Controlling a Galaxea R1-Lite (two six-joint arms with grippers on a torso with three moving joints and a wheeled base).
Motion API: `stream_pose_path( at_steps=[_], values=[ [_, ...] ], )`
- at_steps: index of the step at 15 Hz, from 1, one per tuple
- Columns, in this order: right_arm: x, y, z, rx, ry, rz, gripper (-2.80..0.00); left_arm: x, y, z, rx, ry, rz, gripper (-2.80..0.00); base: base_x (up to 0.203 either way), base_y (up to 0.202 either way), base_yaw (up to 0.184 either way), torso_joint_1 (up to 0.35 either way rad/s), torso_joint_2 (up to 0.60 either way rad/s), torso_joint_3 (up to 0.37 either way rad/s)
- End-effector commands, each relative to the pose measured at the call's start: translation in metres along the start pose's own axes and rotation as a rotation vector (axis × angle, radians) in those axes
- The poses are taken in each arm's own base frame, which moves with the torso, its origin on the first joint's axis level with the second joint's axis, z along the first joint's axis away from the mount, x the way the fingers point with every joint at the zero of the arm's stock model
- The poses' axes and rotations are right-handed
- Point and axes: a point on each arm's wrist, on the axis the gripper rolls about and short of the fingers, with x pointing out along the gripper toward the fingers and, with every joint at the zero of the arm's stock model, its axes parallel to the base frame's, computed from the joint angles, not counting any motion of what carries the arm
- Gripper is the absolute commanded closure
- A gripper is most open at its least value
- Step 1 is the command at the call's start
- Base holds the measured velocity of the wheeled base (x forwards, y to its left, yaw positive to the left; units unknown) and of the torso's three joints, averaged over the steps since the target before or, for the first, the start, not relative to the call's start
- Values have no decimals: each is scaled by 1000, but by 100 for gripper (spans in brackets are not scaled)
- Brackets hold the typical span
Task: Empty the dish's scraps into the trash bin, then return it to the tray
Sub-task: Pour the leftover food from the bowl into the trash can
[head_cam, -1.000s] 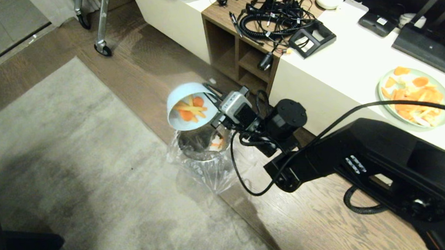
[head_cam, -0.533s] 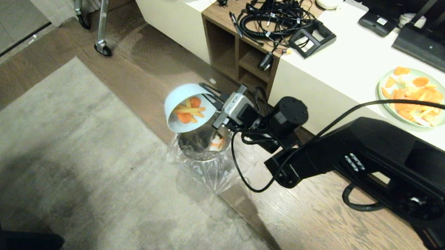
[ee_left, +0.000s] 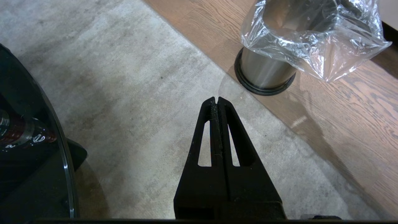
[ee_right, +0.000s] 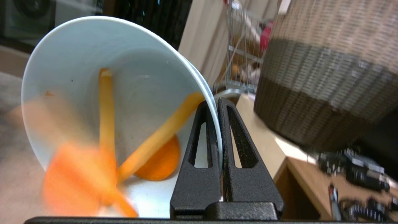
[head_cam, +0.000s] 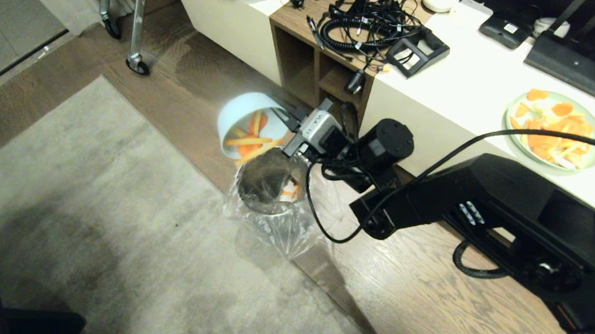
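Head view shows the right gripper [head_cam: 285, 122], clamped on the dish [head_cam: 245, 119] rim, tipping it steeper than a second ago, so the scraps [head_cam: 251, 141] now slide toward the trash bin [head_cam: 270, 189] right below.

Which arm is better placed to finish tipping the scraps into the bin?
The right. Its pincer is shut on the bowl's rim, tilted above the steel bin, scraps sliding out. The left pincer is shut over the carpet.

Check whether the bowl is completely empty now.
No, orange scraps show inside the tipped dish, sliding toward the trash bin.
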Motion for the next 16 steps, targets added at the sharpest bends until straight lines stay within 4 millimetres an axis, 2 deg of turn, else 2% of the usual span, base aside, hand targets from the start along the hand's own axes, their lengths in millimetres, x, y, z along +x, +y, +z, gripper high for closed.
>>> stream_pose_path(
  at_steps=[1,16],
  values=[
    [2,-2,3,-29,-68,-8,0,0,0,0,0,-1,0,0,0,0,0,0,0,0],
    [-4,8,-7,-27,-85,62,0,0,0,0,-1,-1,0,0,0,0,0,0,0,0]
  ],
)
